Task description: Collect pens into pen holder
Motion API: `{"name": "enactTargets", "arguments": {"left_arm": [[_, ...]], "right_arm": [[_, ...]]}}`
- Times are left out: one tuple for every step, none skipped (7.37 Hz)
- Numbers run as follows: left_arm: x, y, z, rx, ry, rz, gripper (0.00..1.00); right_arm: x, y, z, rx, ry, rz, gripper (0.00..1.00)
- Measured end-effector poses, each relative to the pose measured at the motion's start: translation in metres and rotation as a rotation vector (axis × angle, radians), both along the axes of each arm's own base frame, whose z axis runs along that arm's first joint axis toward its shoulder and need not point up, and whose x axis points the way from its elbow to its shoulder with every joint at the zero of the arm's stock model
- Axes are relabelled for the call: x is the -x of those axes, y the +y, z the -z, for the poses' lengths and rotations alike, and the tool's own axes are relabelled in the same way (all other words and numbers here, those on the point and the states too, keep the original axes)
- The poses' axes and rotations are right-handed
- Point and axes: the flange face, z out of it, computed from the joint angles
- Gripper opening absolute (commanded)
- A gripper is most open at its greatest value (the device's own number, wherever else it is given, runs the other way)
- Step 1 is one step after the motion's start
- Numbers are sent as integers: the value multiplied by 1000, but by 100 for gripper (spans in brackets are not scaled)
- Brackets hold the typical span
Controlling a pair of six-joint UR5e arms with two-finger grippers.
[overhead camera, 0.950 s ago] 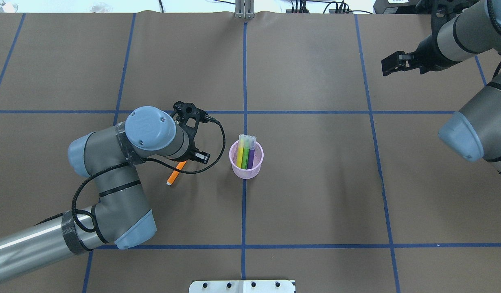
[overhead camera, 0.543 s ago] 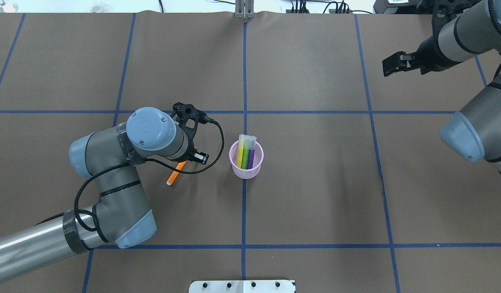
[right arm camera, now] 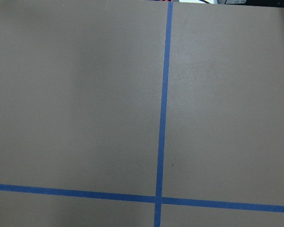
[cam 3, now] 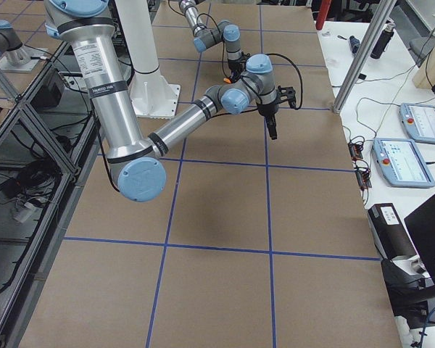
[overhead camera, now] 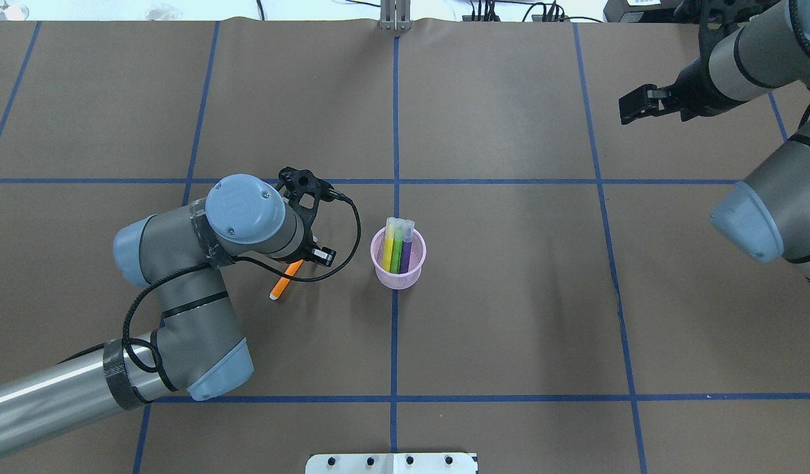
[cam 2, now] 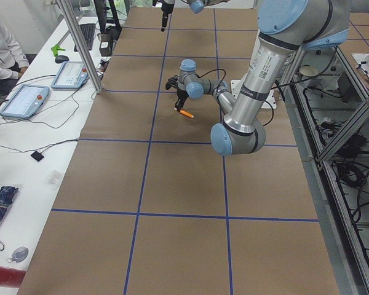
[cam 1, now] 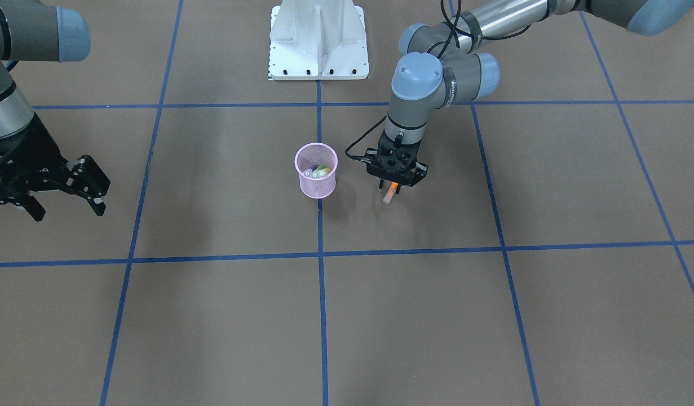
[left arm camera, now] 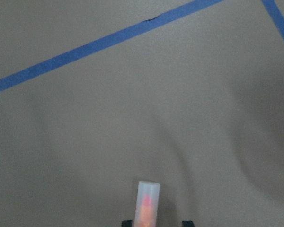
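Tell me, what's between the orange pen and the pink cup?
Nothing lies there: in the overhead view, only bare brown table shows between the orange pen and the pink cup, with a black cable looping above.

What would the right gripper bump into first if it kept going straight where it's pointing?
Most likely the table's brown paper. The right gripper tilts downward, and its wrist view shows only bare paper crossed by blue tape. Where it lands is unclear.
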Motion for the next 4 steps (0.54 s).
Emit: {"name": "enactTargets", "arguments": {"left_arm": [[-1,0,-1,1,-3,0,29],[-1,0,-2,2,-4,0,0],[-1,0,-2,2,-3,0,0],[0,0,0,0,0,0,0]], "right_arm": [[0,0,0,0,1,-1,99],[0,0,0,-1,1,-1,99],[0,0,0,-1,2,-2,99],[0,0,0,-1,3,-3,99]]}}
